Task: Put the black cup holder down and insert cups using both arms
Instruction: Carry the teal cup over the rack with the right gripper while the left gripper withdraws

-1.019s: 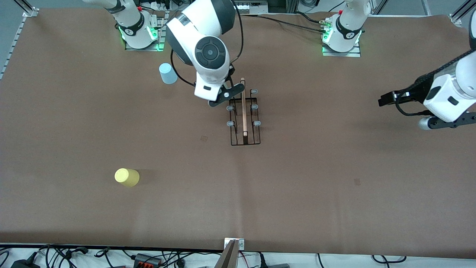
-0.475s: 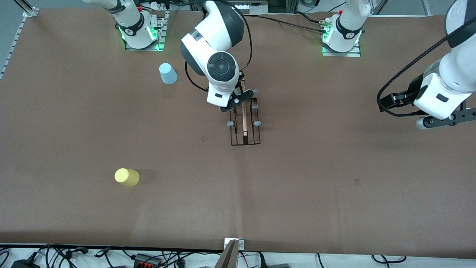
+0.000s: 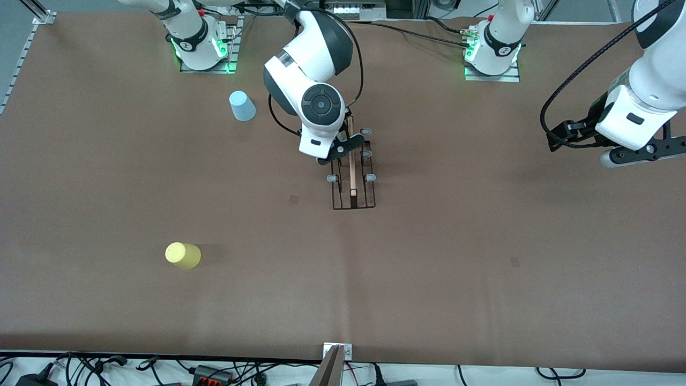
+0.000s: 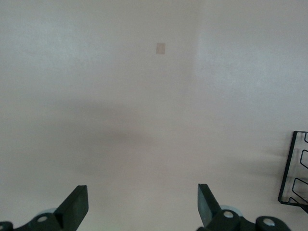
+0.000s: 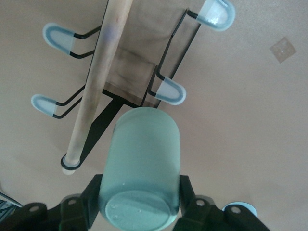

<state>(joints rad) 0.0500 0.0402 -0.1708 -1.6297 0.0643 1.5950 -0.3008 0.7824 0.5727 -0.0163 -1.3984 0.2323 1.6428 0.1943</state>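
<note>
The black cup holder (image 3: 352,185) stands mid-table, with its wooden rod (image 5: 96,86) and grey-capped prongs (image 5: 169,91) close below my right wrist. My right gripper (image 3: 336,150) is over the holder's end toward the robot bases. It is shut on the pale sage green cup (image 5: 144,163), held base up between both fingers (image 5: 188,192), its mouth toward the rack. The arm hides this cup in the front view. The yellow cup (image 3: 183,255) and light blue cup (image 3: 242,105) stand upside down on the table. My left gripper (image 3: 640,153) is open and empty (image 4: 141,204) over bare table.
The holder's corner (image 4: 293,168) shows at the edge of the left wrist view. Both arm bases (image 3: 492,51) stand along the table edge farthest from the front camera. Cables lie past the nearest edge (image 3: 214,370).
My right gripper has come down with the green cup over the holder. My left gripper has turned a little and opened wider.
</note>
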